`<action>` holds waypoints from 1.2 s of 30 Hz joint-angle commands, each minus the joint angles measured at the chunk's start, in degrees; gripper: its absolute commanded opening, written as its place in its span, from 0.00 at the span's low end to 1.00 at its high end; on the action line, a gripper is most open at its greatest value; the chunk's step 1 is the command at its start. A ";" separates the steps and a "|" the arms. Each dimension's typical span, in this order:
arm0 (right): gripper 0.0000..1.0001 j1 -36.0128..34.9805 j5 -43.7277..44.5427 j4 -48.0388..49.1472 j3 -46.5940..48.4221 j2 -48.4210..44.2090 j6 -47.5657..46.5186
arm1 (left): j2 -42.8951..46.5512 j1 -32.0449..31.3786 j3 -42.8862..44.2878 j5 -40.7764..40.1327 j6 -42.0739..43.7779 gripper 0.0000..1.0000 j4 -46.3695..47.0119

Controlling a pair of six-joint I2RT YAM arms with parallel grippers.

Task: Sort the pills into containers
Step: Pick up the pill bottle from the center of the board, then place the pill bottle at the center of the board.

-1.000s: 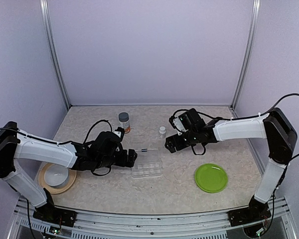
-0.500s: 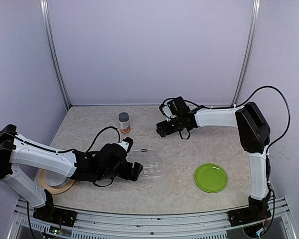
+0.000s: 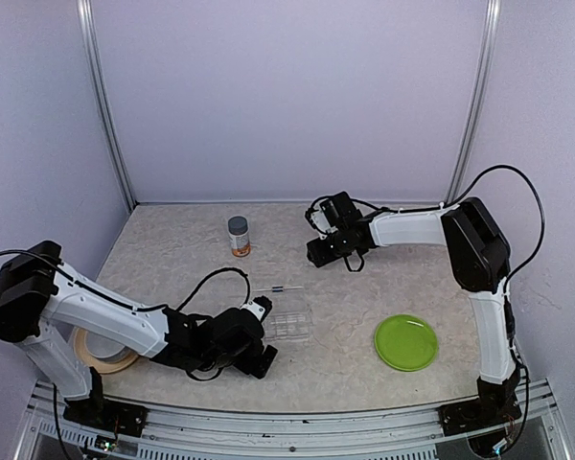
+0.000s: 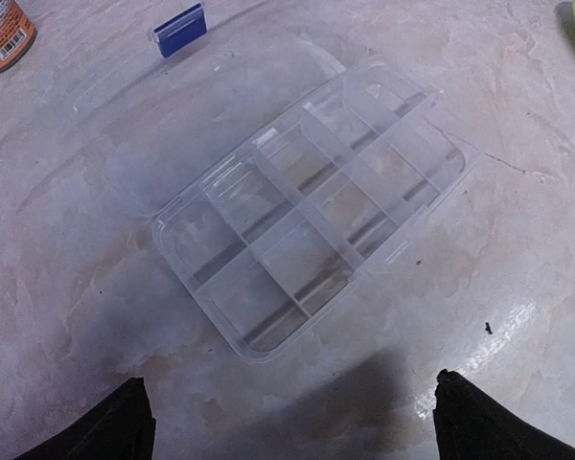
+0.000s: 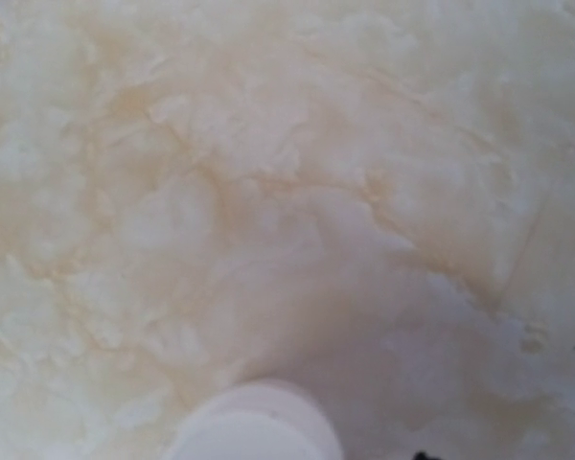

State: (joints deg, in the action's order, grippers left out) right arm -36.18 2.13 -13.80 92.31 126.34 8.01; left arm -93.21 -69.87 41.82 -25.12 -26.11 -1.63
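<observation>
Marbled beige counter (image 3: 364, 287) fills a booth with plain lilac walls.

The left claw (image 4: 292, 422) is released, its two dark tips wide apart at the bottom corners of the left wrist view. At its 12 o'clock there lies the clear box (image 4: 311, 235), with the lid (image 4: 163, 105) flat on the counter and the blue latch (image 4: 180, 29) at 11 o'clock. I judge that the claw waits here so that the compartments stay in its camera. No pill can be made out in any of them. The bottle (image 4: 0, 34) shows only as an orange corner at 10 o'clock.

The right claw (image 3: 318, 254) is low over the counter at the far side. Whether it is clenched I cannot tell, since its own camera shows no finger. That camera shows the vial (image 5: 254, 426) as a blurred white cap at 6 o'clock, very near the lens, so the claw looks placed to take it. From above the vial is hidden under the claw.

The top view alone gives the layout: the bottle stands upright at the right claw's 9 o'clock, well apart. The green plate (image 3: 405, 342) lies between 4 and 5 o'clock. The bowl (image 3: 101, 337) sits at the left claw's 9 o'clock, partly behind the arm.
</observation>
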 commanded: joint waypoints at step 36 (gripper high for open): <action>0.20 -3.22 -0.04 4.46 -35.66 -40.33 5.63 | -12.81 6.63 10.95 -4.01 -0.29 0.99 3.42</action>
State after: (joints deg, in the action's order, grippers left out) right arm -37.34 0.23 -8.99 60.99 91.02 11.40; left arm -104.47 -64.18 49.93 -29.98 -27.59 -0.34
